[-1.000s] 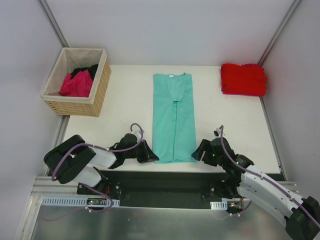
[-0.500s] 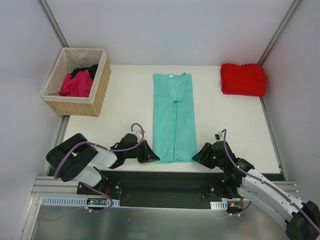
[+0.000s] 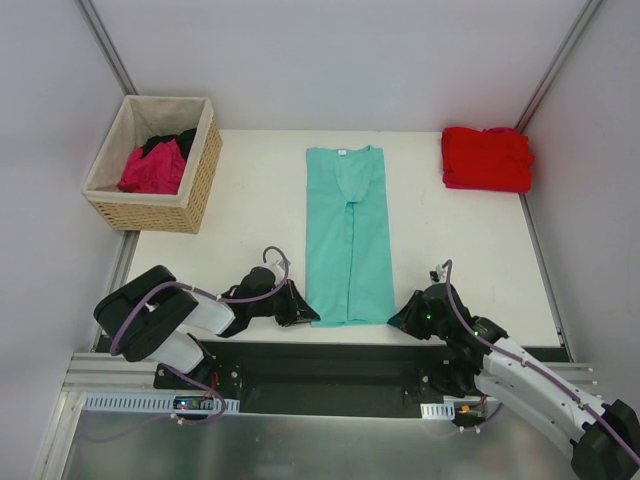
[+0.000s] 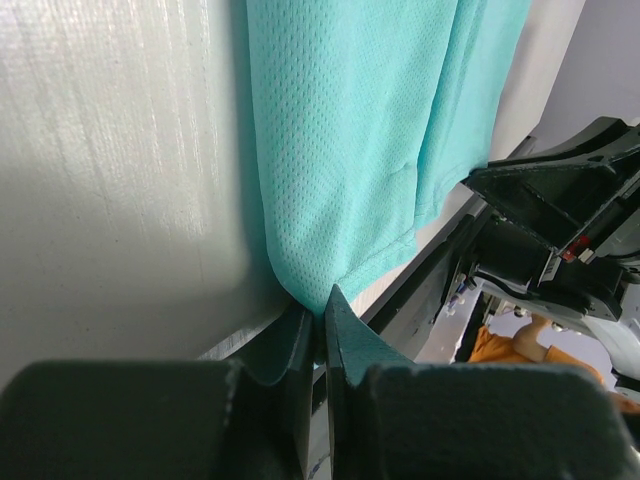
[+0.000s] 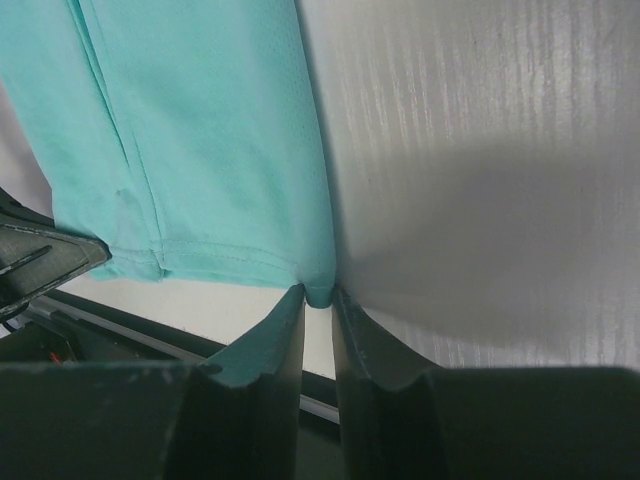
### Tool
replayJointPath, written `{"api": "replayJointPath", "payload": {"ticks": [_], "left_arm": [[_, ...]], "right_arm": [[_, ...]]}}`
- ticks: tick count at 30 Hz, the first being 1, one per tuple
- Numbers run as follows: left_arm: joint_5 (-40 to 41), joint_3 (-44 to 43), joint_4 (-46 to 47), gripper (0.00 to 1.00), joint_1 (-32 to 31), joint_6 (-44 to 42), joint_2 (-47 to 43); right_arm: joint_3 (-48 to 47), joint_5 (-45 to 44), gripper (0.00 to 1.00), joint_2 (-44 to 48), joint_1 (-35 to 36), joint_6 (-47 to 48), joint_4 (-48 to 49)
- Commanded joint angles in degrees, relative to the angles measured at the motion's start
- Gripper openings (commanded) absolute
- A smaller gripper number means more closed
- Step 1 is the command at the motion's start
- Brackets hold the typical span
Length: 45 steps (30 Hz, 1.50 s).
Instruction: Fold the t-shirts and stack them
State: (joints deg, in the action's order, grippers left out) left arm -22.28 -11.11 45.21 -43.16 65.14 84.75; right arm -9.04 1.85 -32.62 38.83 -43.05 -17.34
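Note:
A teal t-shirt (image 3: 348, 235), folded into a long strip, lies down the middle of the white table (image 3: 450, 250), neck label at the far end. My left gripper (image 3: 308, 317) lies low at the near left corner of its hem. In the left wrist view the left gripper (image 4: 322, 305) is shut on that corner of teal cloth (image 4: 340, 150). My right gripper (image 3: 397, 318) is at the near right corner. In the right wrist view the right gripper (image 5: 318, 298) has narrow jaws pinching the corner of the hem (image 5: 200, 130). A folded red t-shirt (image 3: 487, 158) sits at the far right.
A woven tan basket (image 3: 200, 185) stands at the far left, holding a magenta t-shirt (image 3: 153, 168) and a black one (image 3: 172, 141). The table's near edge and a black rail (image 3: 330, 365) run just on the near side of both grippers. Grey walls close in the sides.
The right gripper has slid forward and down to the hem's right corner and its jaws have closed in on it. The left gripper has stayed shut on the left corner.

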Motion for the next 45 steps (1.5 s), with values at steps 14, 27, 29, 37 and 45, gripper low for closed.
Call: {"api": "replayJointPath", "payload": {"ticks": [14, 27, 29, 37, 45], "left_arm": [[1.28, 0.39, -4.08, 0.03, -0.26, -1.95, 0.59], [2.68, -3.82, -15.92, 0.04, -0.26, -6.86, -8.54], [3.65, -7.23, -21.99, 0.04, -0.26, -9.67, -11.35], [2.95, -16.92, -28.51, 0.04, 0.70, -14.34, -10.76], [1.19, -20.79, -27.63, 0.06, 2.28, -15.13, -6.62]], "right_arm": [[-3.17, -4.48, 0.01, -5.17, -0.07, 3.85, -4.37], [-12.93, -6.15, 0.01, -10.88, -0.42, 10.43, -4.63], [-15.30, -6.33, 0.01, -12.72, -0.42, 11.58, -4.63], [-23.39, -5.28, 0.01, -18.70, -0.24, 15.88, -3.75], [-30.24, -7.99, 0.01, -22.13, -0.59, 18.44, -4.54]]}}
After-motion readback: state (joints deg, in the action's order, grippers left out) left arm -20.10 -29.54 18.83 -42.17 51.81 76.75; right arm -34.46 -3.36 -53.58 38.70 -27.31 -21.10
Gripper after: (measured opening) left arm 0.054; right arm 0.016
